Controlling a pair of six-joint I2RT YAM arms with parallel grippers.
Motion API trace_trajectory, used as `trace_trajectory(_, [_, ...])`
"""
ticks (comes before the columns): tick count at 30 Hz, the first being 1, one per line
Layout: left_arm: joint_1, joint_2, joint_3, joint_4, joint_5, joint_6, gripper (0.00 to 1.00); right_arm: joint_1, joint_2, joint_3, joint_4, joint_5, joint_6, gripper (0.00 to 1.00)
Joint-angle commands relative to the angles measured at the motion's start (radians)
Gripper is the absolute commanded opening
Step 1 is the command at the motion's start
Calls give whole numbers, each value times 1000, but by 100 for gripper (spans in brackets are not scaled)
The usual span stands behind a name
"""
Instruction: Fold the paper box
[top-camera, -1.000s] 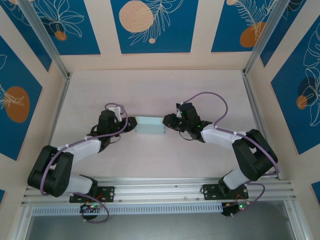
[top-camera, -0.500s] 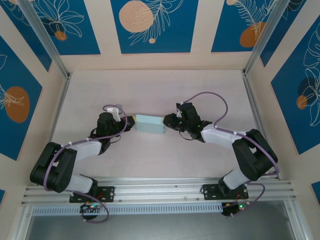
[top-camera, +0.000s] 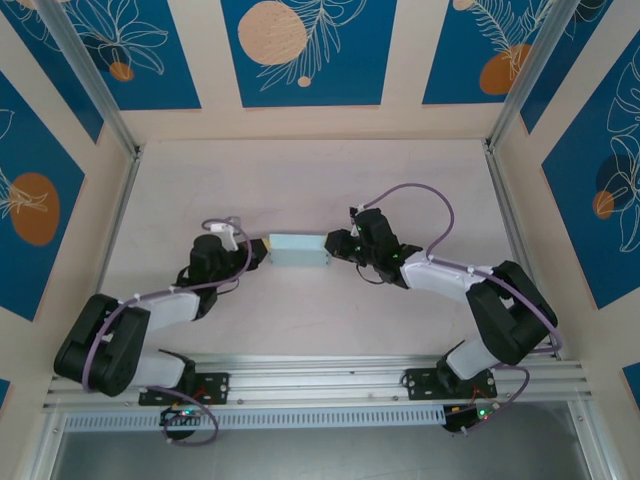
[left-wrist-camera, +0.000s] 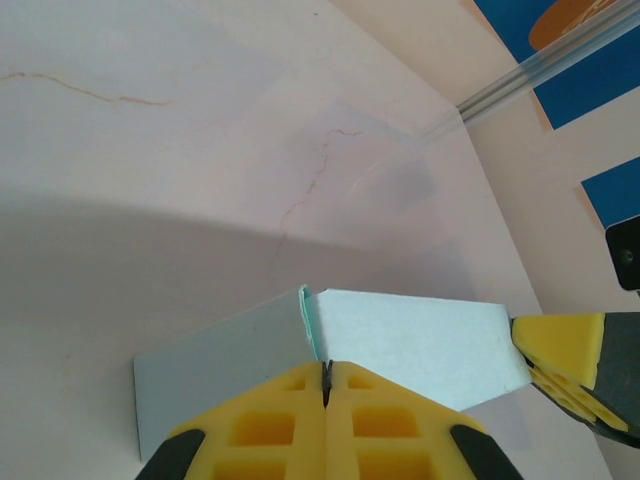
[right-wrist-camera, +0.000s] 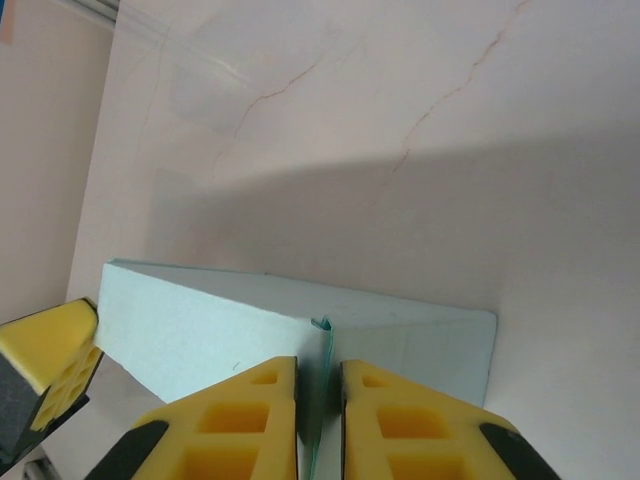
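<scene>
The paper box (top-camera: 298, 250) is a small pale-blue shallow box lying mid-table between my two grippers. My left gripper (top-camera: 263, 250) is at its left end. In the left wrist view its yellow fingers (left-wrist-camera: 290, 420) are pressed together, pinching the thin card edge where two faces of the paper box (left-wrist-camera: 410, 340) meet, so the left gripper (left-wrist-camera: 327, 372) is shut. My right gripper (top-camera: 335, 246) is at the box's right end. In the right wrist view the right gripper (right-wrist-camera: 320, 385) stands with a narrow gap, and the card edge of the paper box (right-wrist-camera: 200, 330) stands between its jaws.
Pale walls with blue panels (top-camera: 300, 50) and metal posts (top-camera: 518, 75) fence in the table (top-camera: 300, 180). A metal rail (top-camera: 320, 380) carries both arm bases at the near edge. Purple cables loop over each arm.
The left jaws have closed onto the box's left edge. The right jaws have narrowed around the right edge. The box has stayed in about the same place.
</scene>
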Motion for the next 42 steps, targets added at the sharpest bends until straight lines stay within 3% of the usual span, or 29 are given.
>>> trace_trajectory(1, [-13, -8, -84, -263, -21, -4, 0, 56, 7, -77, -214, 82, -59, 17])
trace_trajectory(11, [-32, -140, -144, -322, -63, -14, 6, 139, -81, -145, -218, 173, -52, 20])
trace_trajectory(16, [-34, -260, -140, -429, -94, -7, 21, 145, -178, -144, -290, 201, -53, 30])
trace_trajectory(23, [-31, -415, -56, -583, -158, 71, 52, 137, -234, -47, -429, 201, -63, 47])
trace_trajectory(30, [-21, -241, 92, -569, -132, 200, 79, 110, -114, 89, -458, 138, -54, 70])
trace_trajectory(36, [-20, -5, 167, -449, -55, 230, 72, 71, 61, 195, -432, 32, -44, 70])
trace_trajectory(42, [-20, 123, 257, -441, -37, 276, 68, 48, 195, 268, -398, -43, -51, 61])
